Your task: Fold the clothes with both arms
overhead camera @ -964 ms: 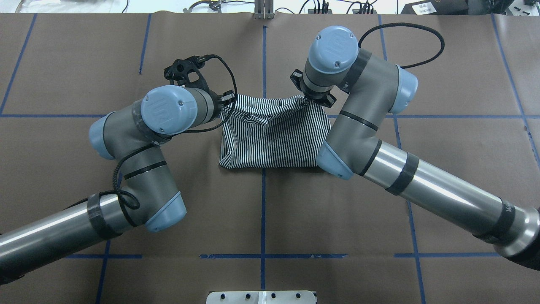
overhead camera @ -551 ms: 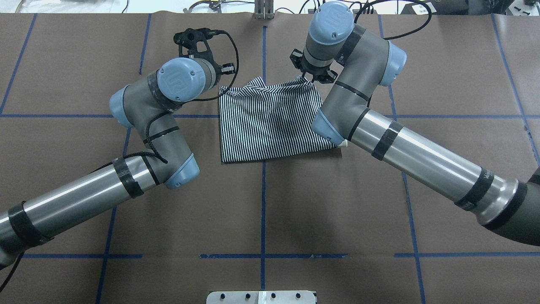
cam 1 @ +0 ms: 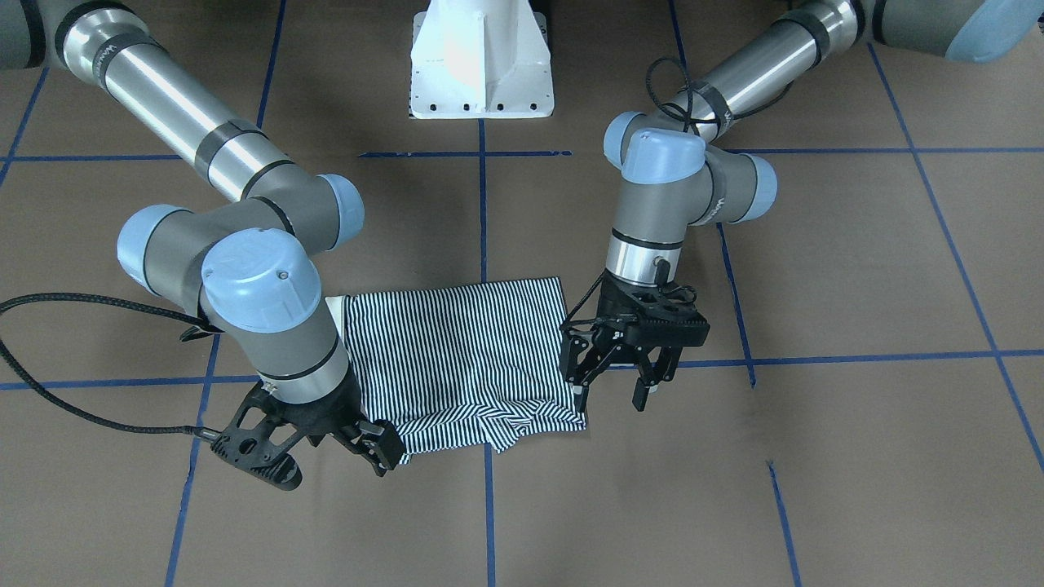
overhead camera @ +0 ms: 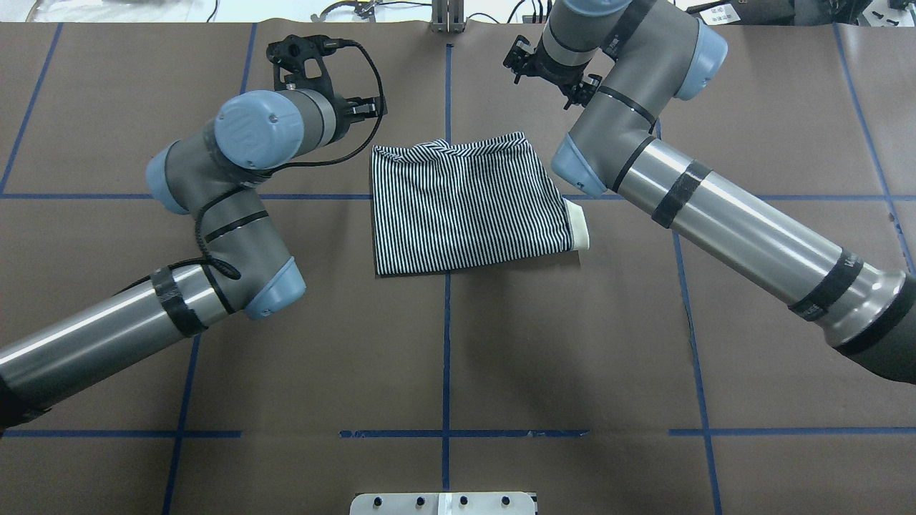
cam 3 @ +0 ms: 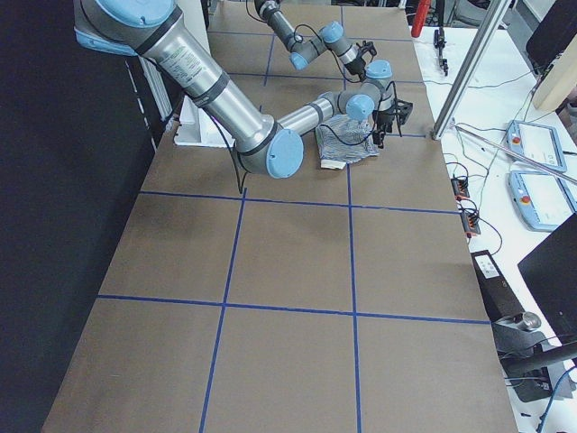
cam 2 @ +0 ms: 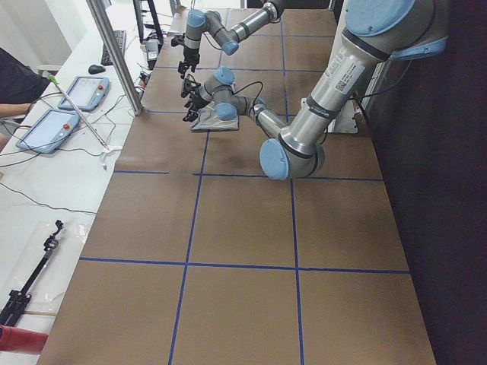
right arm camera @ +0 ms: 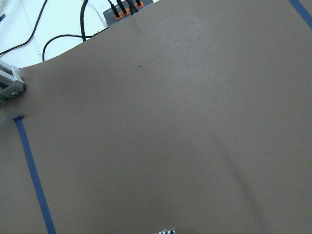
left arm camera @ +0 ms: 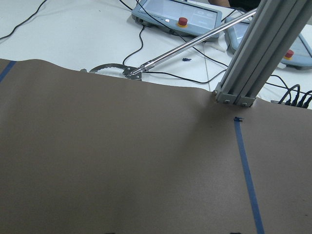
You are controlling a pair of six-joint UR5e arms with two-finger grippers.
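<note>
While it lies folded, striped shirt (overhead camera: pixel 465 207), rumpled edge

No legible text, labels or numbers anywhere.

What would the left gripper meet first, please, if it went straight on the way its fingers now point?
Probably the brown table cover: the left gripper, open, points down beside the striped shirt, and its wrist view shows bare paper ahead. Depth is unclear, so one finger might graze the shirt's edge.
</note>
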